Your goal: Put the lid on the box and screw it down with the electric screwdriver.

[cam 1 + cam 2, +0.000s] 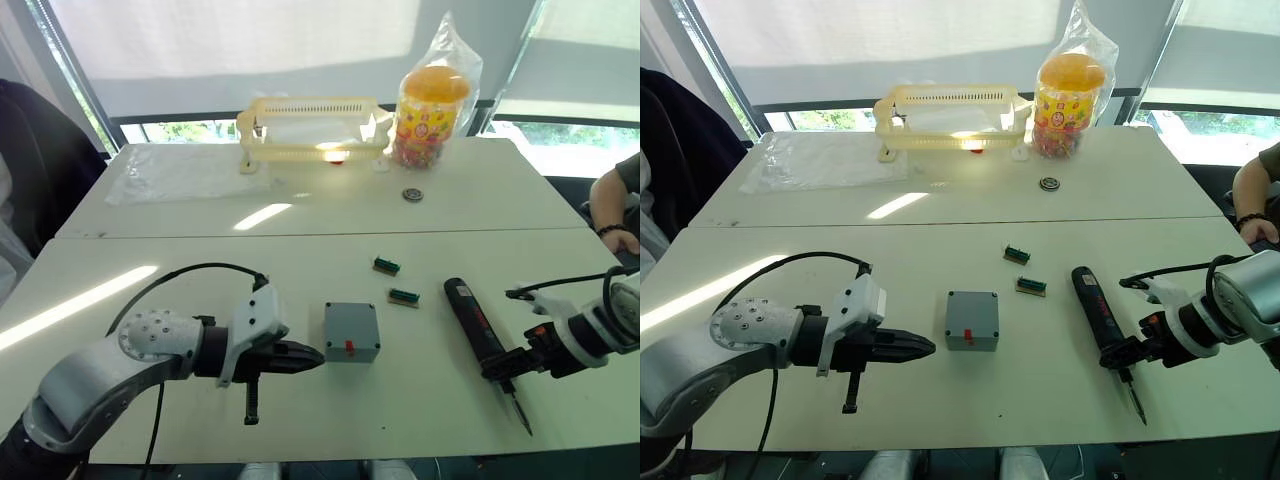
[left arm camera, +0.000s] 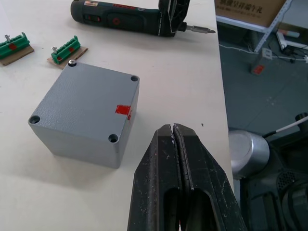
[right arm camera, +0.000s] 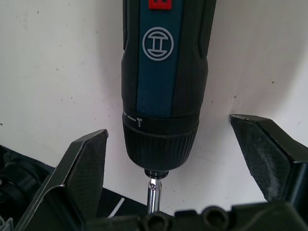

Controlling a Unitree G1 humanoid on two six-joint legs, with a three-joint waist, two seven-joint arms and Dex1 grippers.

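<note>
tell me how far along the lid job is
Done: the lid sits on the box. In hand: the right gripper is open around the screwdriver lying on the table, not yet gripped. The left gripper is shut beside the box. Left: driving the screws.

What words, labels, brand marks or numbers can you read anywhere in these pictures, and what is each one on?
No full word can be read.
Circle logo with an "H"-like bar figure: on the electric screwdriver, which lies between the open fingers of the right end effector.
Red print along the screwdriver's side: too small to read.
Print on the cardboard box: too blurred to read.
Colourful label on the candy jar: too small to read.
Red mark on the box: no lettering.
</note>
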